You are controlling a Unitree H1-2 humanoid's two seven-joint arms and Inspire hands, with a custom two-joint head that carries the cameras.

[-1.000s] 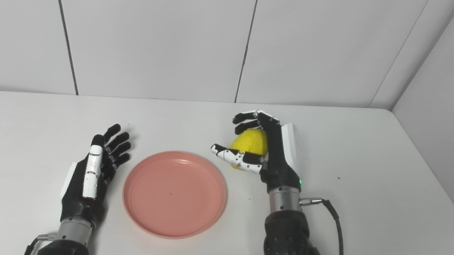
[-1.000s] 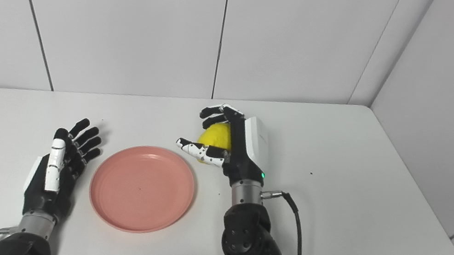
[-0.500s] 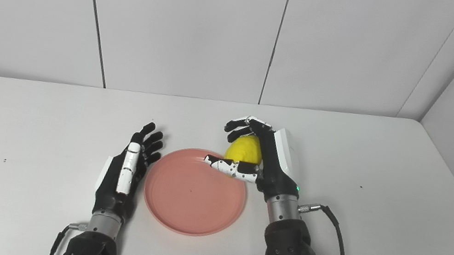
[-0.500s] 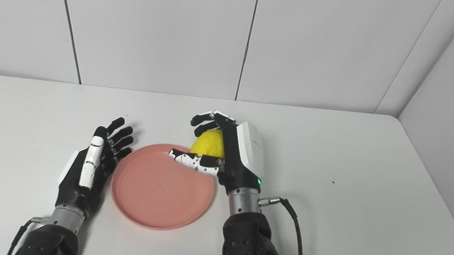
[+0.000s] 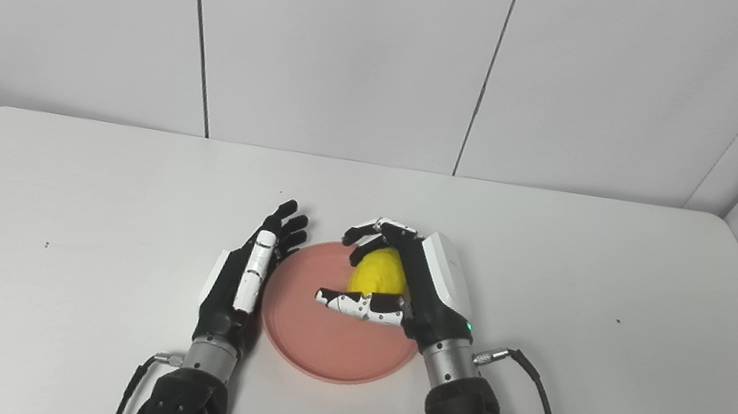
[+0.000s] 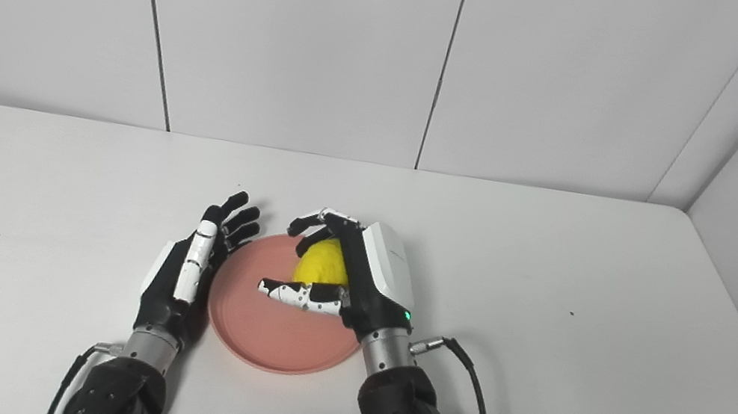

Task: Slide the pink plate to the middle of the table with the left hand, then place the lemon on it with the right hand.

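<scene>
The pink plate lies flat near the middle of the white table. My right hand is shut on the yellow lemon and holds it over the plate's right half; whether the lemon touches the plate I cannot tell. My left hand is open, fingers straight and pointing away from me, right beside the plate's left rim. In the right eye view the lemon shows between the right hand's fingers and thumb.
White wall panels stand behind the table's far edge, and a side wall rises at the right. A black cable trails from my right wrist over the table.
The camera has swung left, shifting the whole picture. My right hand has carried the lemon from beside the plate's right rim to over the plate. The left hand stays open by the plate.
</scene>
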